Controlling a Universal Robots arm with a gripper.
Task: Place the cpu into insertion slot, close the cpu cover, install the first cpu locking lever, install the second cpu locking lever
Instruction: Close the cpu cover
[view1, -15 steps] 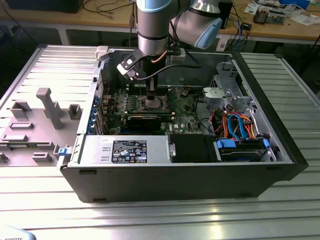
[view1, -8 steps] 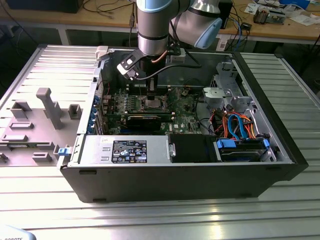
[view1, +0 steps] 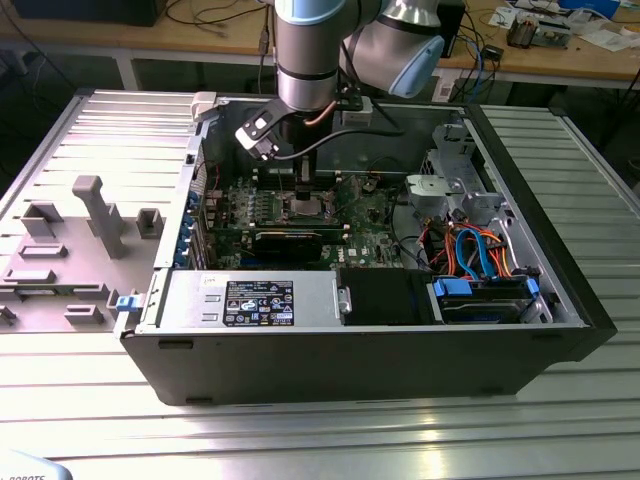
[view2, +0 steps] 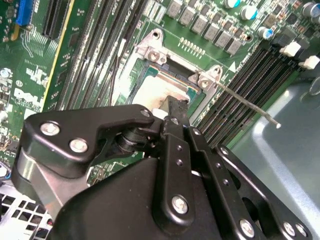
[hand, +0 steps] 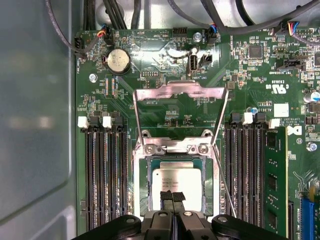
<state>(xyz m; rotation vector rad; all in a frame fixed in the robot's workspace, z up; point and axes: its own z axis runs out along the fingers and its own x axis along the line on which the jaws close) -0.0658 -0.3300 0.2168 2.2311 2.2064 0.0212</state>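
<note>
Inside the open computer case (view1: 330, 370), on the green motherboard (hand: 250, 75), the cpu (hand: 172, 179) is lying flat in the insertion slot (hand: 142, 186), so I'd call step one pretty much done. The gripper (hand: 173, 196) hangs right over the chip's near edge with its two fingers pressed together, and nothing is pinched between them as far as I can see. Can't tell if the tips actually touch the metal top or hover just above it.

The cpu cover (hand: 180, 91) isn't closed yet. The silvery frame stands flipped up on its hinge at the side of the socket away from the gripper, and you can see board through its square opening. A thin wire locking lever (hand: 220, 176) runs loose beside the socket, not hooked down.

So my read is we're sitting between placing the chip and closing the cover. Closing it would call for getting to the raised edge of that frame and swinging it down over the chip without nudging the cpu out of its seat. The lever would need to be clear so the frame can sit flat.
</note>
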